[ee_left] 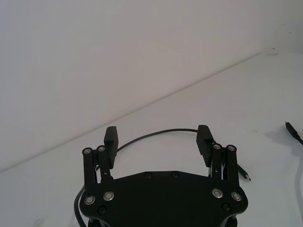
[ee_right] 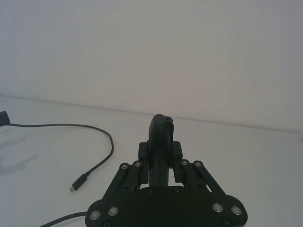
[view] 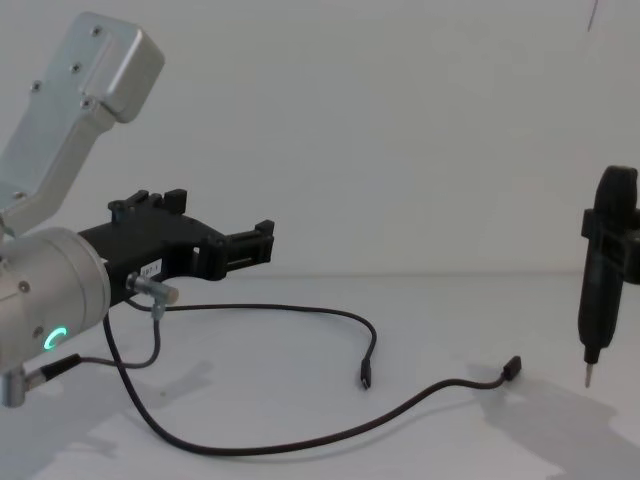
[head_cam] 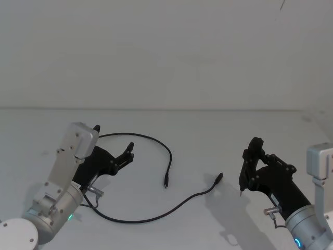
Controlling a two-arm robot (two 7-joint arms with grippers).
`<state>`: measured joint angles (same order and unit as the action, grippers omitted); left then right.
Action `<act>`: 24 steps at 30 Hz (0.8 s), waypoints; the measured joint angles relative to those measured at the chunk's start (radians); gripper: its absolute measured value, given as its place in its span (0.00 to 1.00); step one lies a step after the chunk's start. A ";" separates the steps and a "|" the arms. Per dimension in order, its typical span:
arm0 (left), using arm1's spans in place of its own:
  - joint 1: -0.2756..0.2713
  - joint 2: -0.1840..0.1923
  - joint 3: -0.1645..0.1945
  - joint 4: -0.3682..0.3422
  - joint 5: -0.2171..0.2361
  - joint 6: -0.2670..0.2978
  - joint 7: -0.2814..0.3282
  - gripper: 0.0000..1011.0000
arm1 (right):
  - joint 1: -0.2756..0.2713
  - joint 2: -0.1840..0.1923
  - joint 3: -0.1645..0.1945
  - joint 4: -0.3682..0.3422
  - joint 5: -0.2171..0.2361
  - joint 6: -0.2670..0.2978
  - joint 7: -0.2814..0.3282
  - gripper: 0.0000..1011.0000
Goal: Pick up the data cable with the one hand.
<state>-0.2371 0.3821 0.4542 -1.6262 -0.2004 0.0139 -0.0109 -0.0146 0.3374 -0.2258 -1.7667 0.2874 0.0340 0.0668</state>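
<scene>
Left pincer [ee_left: 157,137] wide open, raised at left; right pincer [ee_right: 161,151] clamped around upright black stick tool [view: 598,290]

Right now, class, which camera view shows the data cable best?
The head view: the data cable lies nearly whole from above, both plugs visible. The chest view shows it side-on. The left wrist view catches an arc beyond the left gripper; the right wrist view, one plug end.

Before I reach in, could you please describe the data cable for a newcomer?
On the white table, the data cable runs from beneath the open left tool toward the right tool, which grips a pale-tipped stick. It is the only long, thin black cord, with a small dark plug at each end.
</scene>
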 joint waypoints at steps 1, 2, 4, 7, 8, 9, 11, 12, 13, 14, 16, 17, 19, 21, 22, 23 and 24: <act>0.000 0.000 0.000 0.000 0.000 0.000 0.000 0.99 | 0.000 0.000 0.000 0.000 0.000 0.000 0.000 0.28; 0.000 0.000 0.000 0.000 0.000 0.000 0.000 0.99 | 0.000 0.000 0.000 0.000 0.000 0.000 0.000 0.28; 0.000 0.000 0.000 0.000 0.000 0.000 0.000 0.99 | 0.000 0.000 0.000 0.000 0.000 0.000 0.000 0.28; 0.000 0.000 0.000 0.000 0.000 0.000 0.000 0.99 | 0.000 0.000 0.000 0.000 0.000 0.000 0.000 0.28; 0.000 0.000 0.000 0.000 0.000 0.000 0.000 0.99 | 0.000 0.000 0.000 0.000 0.000 0.000 0.000 0.28; 0.000 0.000 0.000 0.000 0.000 0.000 0.000 0.99 | 0.000 0.000 0.000 0.000 0.000 0.000 0.000 0.28; 0.000 0.000 0.000 0.000 0.000 0.000 0.000 0.99 | 0.000 0.000 0.000 0.000 0.000 0.000 0.000 0.28; 0.000 0.000 0.000 0.000 0.000 0.000 0.000 0.99 | 0.000 0.000 0.000 0.000 0.000 0.000 0.000 0.28; 0.000 0.000 0.000 0.000 0.000 0.000 0.000 0.99 | 0.000 0.000 0.000 0.000 0.000 0.000 0.000 0.28; 0.000 0.000 0.000 0.000 0.000 0.000 0.000 0.99 | 0.000 0.000 0.000 0.000 0.000 0.000 0.000 0.28; 0.000 0.000 0.000 0.000 0.000 0.000 0.000 0.99 | 0.000 0.000 0.000 0.000 0.000 0.000 0.000 0.28; 0.000 0.000 0.000 0.000 0.000 0.000 0.000 0.99 | 0.000 0.000 0.000 0.000 0.000 0.000 0.000 0.28; 0.000 0.000 0.000 0.000 0.000 0.000 -0.001 0.99 | 0.000 0.000 0.000 0.000 0.000 0.000 0.000 0.28; -0.001 0.000 0.000 0.000 0.000 0.001 -0.005 0.99 | 0.000 0.000 0.000 0.000 0.000 0.000 0.000 0.28; -0.002 0.000 0.000 0.000 -0.001 0.002 -0.007 0.99 | 0.000 0.000 0.000 0.000 0.000 0.000 0.000 0.28; -0.003 0.000 0.000 -0.001 -0.003 0.003 -0.014 0.99 | 0.000 0.000 0.000 0.000 0.000 0.000 0.000 0.28; -0.004 0.001 0.000 -0.002 -0.005 0.004 -0.018 0.99 | 0.000 0.000 0.000 0.000 0.000 0.000 0.000 0.28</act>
<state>-0.2410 0.3829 0.4546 -1.6283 -0.2055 0.0177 -0.0285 -0.0146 0.3375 -0.2258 -1.7667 0.2874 0.0341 0.0668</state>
